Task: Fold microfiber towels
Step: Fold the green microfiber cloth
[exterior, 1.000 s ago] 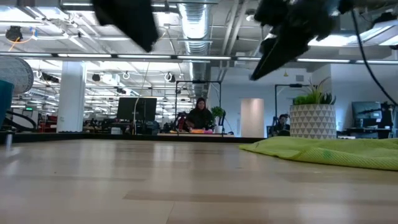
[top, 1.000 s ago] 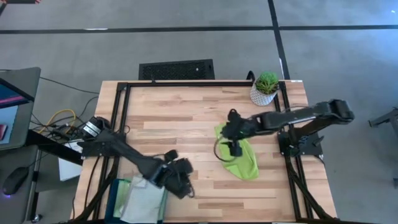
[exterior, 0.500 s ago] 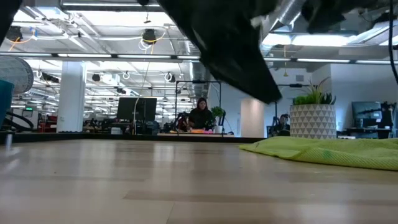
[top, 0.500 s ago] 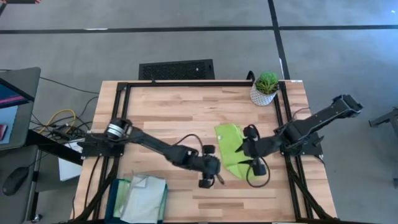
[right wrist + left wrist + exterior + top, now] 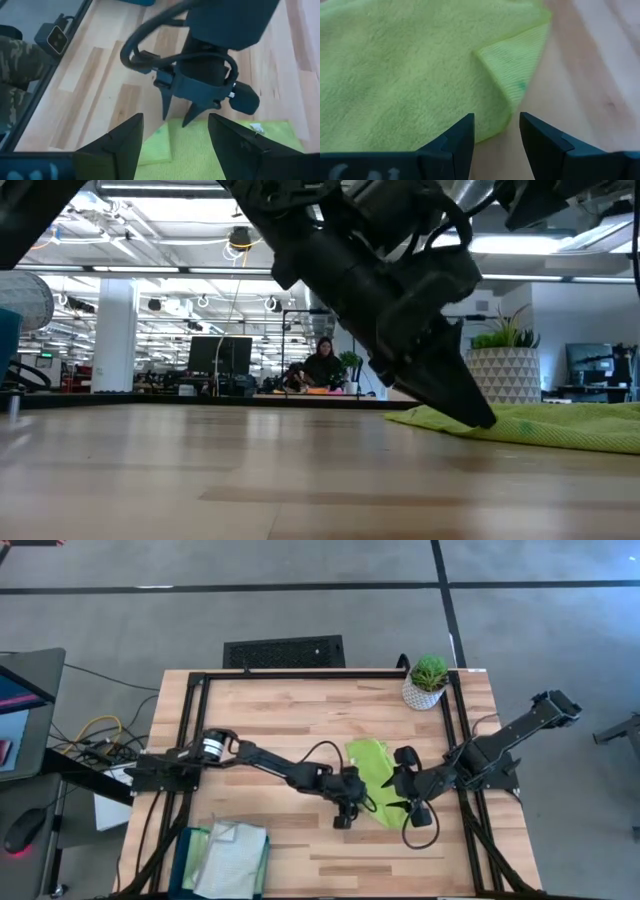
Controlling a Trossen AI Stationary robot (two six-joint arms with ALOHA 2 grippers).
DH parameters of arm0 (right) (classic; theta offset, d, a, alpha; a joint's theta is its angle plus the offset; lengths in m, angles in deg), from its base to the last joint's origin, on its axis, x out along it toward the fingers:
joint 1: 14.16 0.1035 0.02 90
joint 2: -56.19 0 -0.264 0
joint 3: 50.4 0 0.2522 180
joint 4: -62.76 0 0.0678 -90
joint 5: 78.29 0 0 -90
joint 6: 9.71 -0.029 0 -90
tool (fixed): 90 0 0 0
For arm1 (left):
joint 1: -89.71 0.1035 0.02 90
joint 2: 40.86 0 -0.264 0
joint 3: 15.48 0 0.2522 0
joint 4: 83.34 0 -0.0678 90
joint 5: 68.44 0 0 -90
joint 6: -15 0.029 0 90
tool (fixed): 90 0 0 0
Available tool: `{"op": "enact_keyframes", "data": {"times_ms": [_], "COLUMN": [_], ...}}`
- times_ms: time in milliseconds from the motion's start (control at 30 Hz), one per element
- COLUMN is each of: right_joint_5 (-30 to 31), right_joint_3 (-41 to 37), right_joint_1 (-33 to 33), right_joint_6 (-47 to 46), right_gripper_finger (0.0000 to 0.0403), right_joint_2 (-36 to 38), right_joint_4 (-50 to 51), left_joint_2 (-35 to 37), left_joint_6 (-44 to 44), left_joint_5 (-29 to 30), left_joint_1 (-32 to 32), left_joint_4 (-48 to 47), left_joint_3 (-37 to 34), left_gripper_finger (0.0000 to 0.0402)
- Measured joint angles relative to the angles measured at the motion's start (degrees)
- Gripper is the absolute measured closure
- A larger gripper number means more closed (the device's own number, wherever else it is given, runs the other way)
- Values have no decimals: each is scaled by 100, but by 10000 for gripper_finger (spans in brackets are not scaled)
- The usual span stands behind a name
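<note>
**Both my grippers at the lime green towel, jaws apart**

The lime green microfiber towel [image 5: 378, 780] lies flat on the pale wooden slat table [image 5: 280, 720], right of the table's middle, as a long shape running from near the potted plant down toward the front edge. One small corner of it is turned over, showing a finer ribbed face in my left wrist view [image 5: 512, 70].

My left gripper [image 5: 343, 817] reaches across the table from the left and sits low at the towel's left edge. Its two dark fingers [image 5: 460, 137] stand apart, with the towel's edge and the folded corner showing in the gap ahead of them; they hold nothing. In the low view its tip [image 5: 470, 410] points down at the near edge of the towel [image 5: 560, 425], just at the cloth; whether it touches I cannot tell.

My right gripper [image 5: 406, 808] comes in from the right side and hovers by the towel's right edge, opposite the left one. Its jaws are spread wide and empty, and between them my right wrist view shows the left gripper [image 5: 175, 120] over the towel [image 5: 220, 150].

A teal plastic bin [image 5: 190, 858] sits at the table's front left corner, with pale grey-green cloths [image 5: 232, 862] piled in it, well apart from both grippers. A small green plant in a white patterned pot [image 5: 427, 682] stands at the far right corner of the table.
</note>
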Motion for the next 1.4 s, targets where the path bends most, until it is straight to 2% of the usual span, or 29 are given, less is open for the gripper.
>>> {"op": "enact_keyframes", "data": {"times_ms": [67, 233, 500, 833, 967, 1133, 1267, 1400], "right_joint_5": [1, 2, 2, 2, 2, 0, 0, -2], "right_joint_3": [0, 0, 2, 2, 2, 2, 2, 2], "right_joint_1": [0, 0, 0, 0, 0, 0, 0, 0], "right_joint_6": [-1, -1, -12, -10, -10, -10, -10, -6], "right_gripper_finger": [154, 154, 154, 154, 154, 154, 154, 154], "right_joint_2": [0, 0, 0, 0, 0, 0, 0, 0], "right_joint_4": [51, 55, 44, 66, 91, 137, 154, 239], "left_joint_2": [4, -31, -391, -424, -393, -180, 175, 552], "left_joint_6": [36, -43, -244, -602, -815, -823, -815, -817], "left_joint_5": [-174, -41, -214, -250, -280, -460, -517, -295], "left_joint_1": [14, 9, 3, 5, 9, -8, -10, -6], "left_joint_4": [68, 238, 849, 880, 835, 462, 27, -538], "left_joint_3": [5, 7, 22, 22, 13, -15, -13, -11], "left_gripper_finger": [253, 253, 253, 257, 296, 384, 393, 399]}}
